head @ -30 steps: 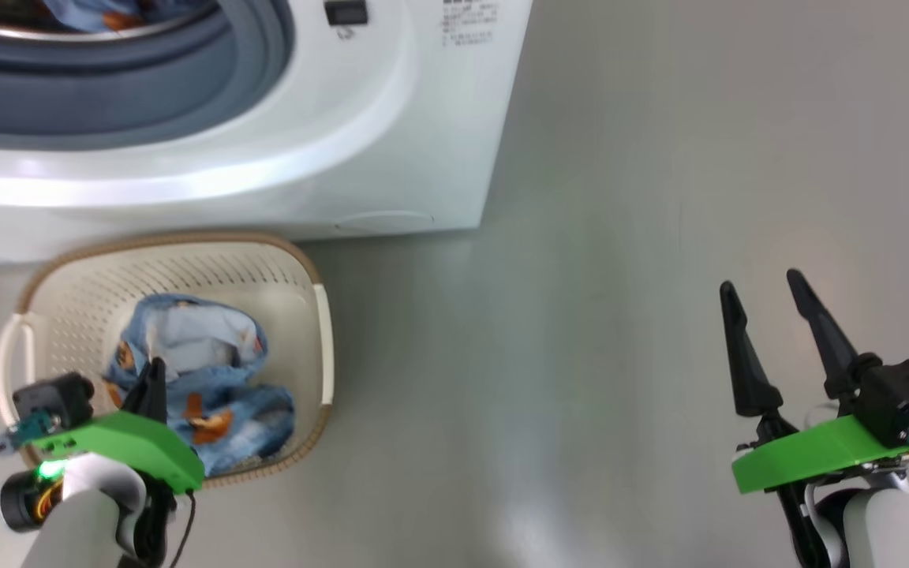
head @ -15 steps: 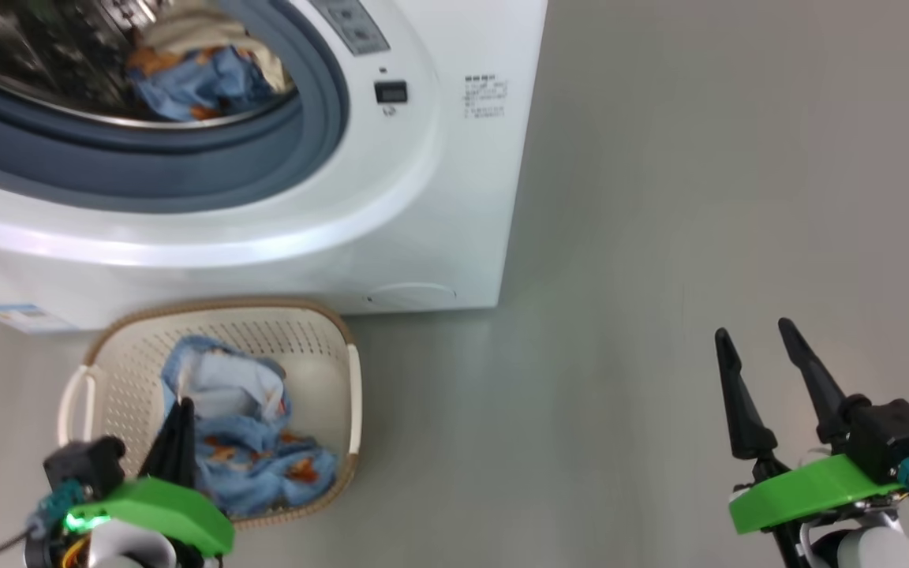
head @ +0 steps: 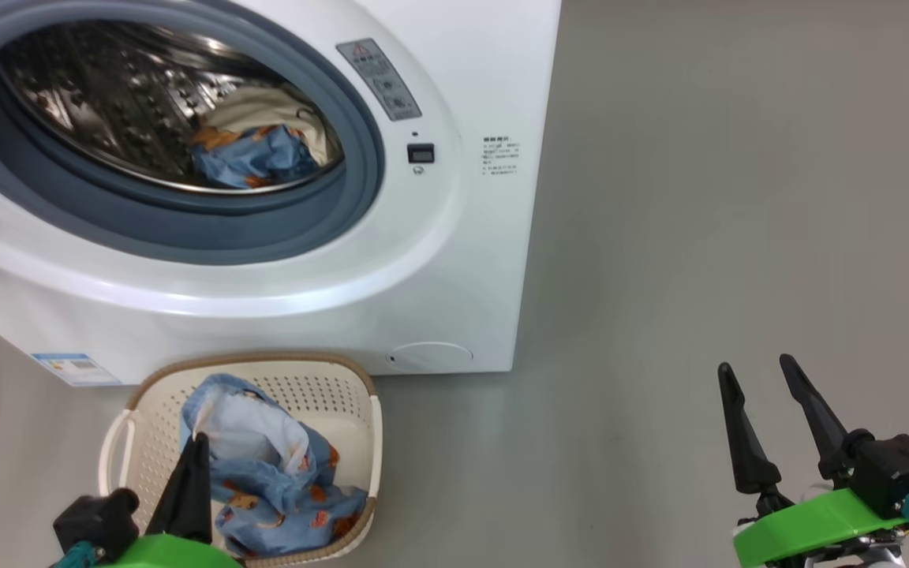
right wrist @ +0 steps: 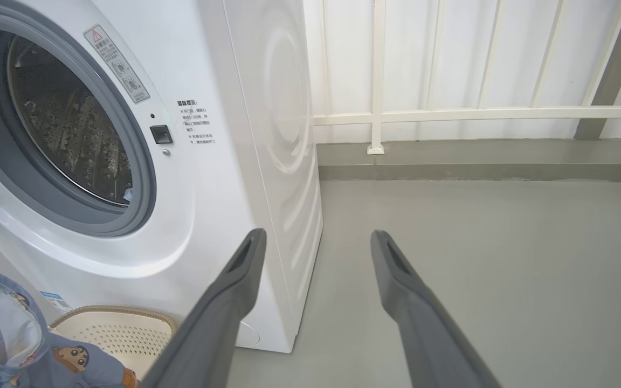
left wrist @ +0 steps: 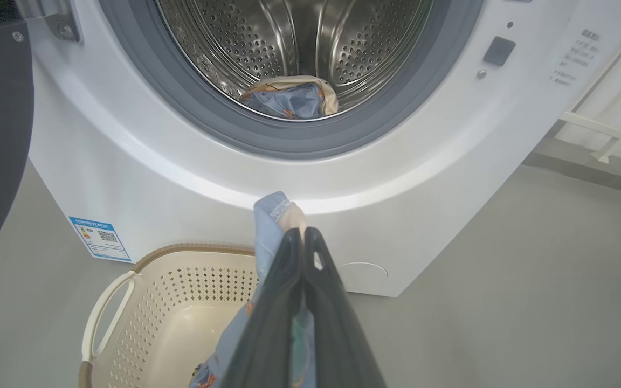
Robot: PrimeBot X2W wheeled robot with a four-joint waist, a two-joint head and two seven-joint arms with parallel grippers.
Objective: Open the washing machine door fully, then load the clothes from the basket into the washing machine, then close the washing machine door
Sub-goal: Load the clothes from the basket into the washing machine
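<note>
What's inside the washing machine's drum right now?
In the steel drum lie a light-blue printed garment and, behind it, a cream garment. Anything beneath them is covered.

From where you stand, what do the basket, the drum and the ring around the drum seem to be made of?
The basket: likely moulded cream plastic, matt, with punched holes; its brown rim looks woven. The drum: shiny perforated metal, probably steel. The ring: grey-blue, dull, probably rubber.
</note>
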